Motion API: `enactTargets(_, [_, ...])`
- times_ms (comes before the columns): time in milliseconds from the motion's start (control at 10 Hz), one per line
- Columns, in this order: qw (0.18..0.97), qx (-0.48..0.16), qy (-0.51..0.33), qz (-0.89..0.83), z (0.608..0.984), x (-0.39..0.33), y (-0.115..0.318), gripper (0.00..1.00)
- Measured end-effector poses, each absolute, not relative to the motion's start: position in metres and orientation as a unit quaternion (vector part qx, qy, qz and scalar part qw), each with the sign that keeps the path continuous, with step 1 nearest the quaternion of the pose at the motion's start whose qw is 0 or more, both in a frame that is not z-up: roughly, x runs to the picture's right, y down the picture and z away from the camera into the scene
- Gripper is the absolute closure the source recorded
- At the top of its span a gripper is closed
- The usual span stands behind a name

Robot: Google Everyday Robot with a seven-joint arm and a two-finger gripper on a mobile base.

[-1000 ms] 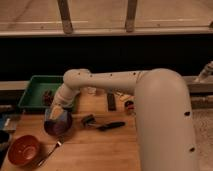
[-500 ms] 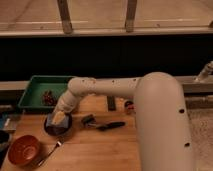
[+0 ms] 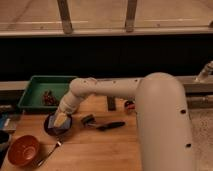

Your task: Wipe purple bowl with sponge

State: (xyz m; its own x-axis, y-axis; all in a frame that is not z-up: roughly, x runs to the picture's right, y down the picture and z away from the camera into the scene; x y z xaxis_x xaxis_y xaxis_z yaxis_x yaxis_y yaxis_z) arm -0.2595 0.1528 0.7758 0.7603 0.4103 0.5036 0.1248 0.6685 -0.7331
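The end effector (image 3: 60,120) is lowered into the round, dark purple bowl (image 3: 57,125), which sits toward the left edge of the wooden tabletop (image 3: 95,147); it is pressed together. A blue-grey patch inside the bowl, probably the flat sponge (image 3: 54,121), lies right under the fingertips. A reddish-orange bowl (image 3: 23,149) sits at the front-left corner, and a green rectangular tray (image 3: 35,85) at the back-left corner.

So the purple bowl (image 3: 56,126) sits on the table (image 3: 100,150), with the tool (image 3: 60,120) down in it. Other bowl (image 3: 23,150) is front-left of it, a fork (image 3: 50,151) lying between them. Tray (image 3: 40,90) is behind it, and a brush (image 3: 102,124) lies to its right.
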Motion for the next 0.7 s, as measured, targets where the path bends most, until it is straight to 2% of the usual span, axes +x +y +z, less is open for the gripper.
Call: enactTargets(700, [0.844, -0.408, -0.341, 0.066, 0.804, -0.288, 0.144, 1.0])
